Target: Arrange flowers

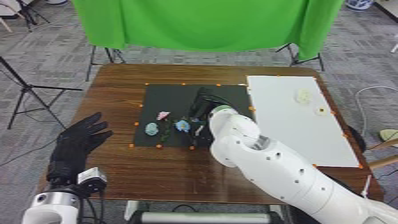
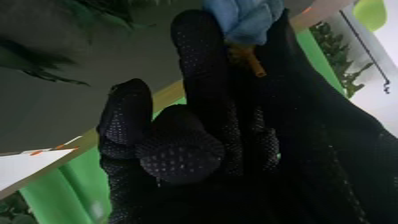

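R hand (image 1: 204, 103) is pinching a blue flower (image 2: 247, 31) w/ its tips over the dark mat (image 1: 176, 93), so a shallow hold is prob. risking a slip, & squeezing by the petals (image 2: 258, 15) is poss. creasing them.

Green cloth (image 1: 209, 25) is hanging beyond the brown table (image 1: 111, 100); black tripod (image 1: 27, 87) is standing on grey carpet (image 1: 360, 65), left side. Blue-and-white object (image 1: 360, 4) is sitting far right, white cable (image 1: 358, 100) is running along the carpet right of the table.
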Controlling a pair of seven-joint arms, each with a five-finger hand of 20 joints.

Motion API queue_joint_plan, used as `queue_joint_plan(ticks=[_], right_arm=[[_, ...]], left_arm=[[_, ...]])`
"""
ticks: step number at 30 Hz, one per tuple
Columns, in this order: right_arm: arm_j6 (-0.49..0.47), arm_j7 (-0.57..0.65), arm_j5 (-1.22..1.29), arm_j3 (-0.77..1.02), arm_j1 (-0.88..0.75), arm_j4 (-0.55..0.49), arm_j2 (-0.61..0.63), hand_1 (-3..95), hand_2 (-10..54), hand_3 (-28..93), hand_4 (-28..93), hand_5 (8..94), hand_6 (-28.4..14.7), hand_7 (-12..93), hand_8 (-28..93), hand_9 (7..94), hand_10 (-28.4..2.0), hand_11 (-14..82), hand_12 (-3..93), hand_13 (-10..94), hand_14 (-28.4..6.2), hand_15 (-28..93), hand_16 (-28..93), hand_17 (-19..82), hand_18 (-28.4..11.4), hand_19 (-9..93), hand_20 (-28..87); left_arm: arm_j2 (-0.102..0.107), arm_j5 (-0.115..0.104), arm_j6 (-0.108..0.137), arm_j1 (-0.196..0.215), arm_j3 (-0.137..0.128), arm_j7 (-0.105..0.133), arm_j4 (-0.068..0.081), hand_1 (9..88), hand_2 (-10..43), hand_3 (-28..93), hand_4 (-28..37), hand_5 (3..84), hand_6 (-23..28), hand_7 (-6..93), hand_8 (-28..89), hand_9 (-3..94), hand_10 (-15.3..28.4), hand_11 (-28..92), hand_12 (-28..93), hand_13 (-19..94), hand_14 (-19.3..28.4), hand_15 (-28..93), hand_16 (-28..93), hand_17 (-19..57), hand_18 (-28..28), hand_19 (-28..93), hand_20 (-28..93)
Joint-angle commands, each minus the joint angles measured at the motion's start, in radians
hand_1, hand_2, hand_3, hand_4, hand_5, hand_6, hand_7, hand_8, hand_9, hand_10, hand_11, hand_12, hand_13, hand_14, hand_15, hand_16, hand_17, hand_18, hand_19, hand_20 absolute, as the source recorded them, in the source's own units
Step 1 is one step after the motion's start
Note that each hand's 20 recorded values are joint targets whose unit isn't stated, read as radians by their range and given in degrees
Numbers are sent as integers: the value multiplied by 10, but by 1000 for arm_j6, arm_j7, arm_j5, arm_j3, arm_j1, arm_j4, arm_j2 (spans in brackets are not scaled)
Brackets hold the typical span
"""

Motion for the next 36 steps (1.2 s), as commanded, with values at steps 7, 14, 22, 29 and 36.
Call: queue_joint_plan(ticks=[7, 14, 22, 29, 36], right_arm=[[36, 31, -7, -56, 47, 38, -15, 522, -95, 833, -283, 762, -12, 336, -15, 895, -82, 161, 354, 828, -40, 798, 149, 389, -218, 932, 215], [11, 34, -19, -42, 45, 39, -21, 514, -95, 832, -283, 730, -17, 318, -30, 880, -85, 166, 352, 819, -42, 797, 146, 384, -215, 932, 209], [-25, 52, -26, -21, 27, 39, -28, 482, -95, 834, -283, 669, -24, 275, -52, 849, -100, 187, 341, 806, -47, 803, 138, 380, -215, 932, 207], [-112, 73, -30, 9, 14, 44, -44, 445, -95, 845, -283, 633, -19, 235, -153, 818, -113, 249, 296, 804, -54, 809, 135, 377, -223, 932, 216], [-139, 86, -32, 27, 3, 33, -45, 413, -95, 859, -283, 609, -26, 219, -151, 795, -130, 314, 249, 804, -62, 820, 132, 379, -229, 932, 223]], left_arm=[[-5, 5, -12, 1, 10, -8, 5, 253, 71, 823, -178, 408, 123, 131, -91, 348, 198, 311, 76, 273, 260, 574, -119, -70, 238, 681, -82], [-5, 5, -12, 2, 12, -8, 5, 251, 69, 827, -177, 404, 121, 133, -92, 341, 195, 316, 72, 266, 254, 575, -120, -70, 234, 675, -75], [-8, 4, -12, 7, 9, -9, 4, 251, 69, 828, -177, 403, 120, 135, -92, 338, 194, 319, 67, 264, 252, 575, -123, -70, 234, 672, -66], [-6, 5, -10, 6, 11, -9, 3, 251, 69, 829, -177, 403, 121, 135, -93, 338, 193, 321, 66, 265, 253, 576, -123, -70, 233, 669, -60], [-8, 2, -9, 12, 10, -10, 3, 252, 69, 830, -177, 404, 120, 137, -94, 339, 194, 322, 65, 265, 253, 576, -124, -70, 233, 667, -54]])
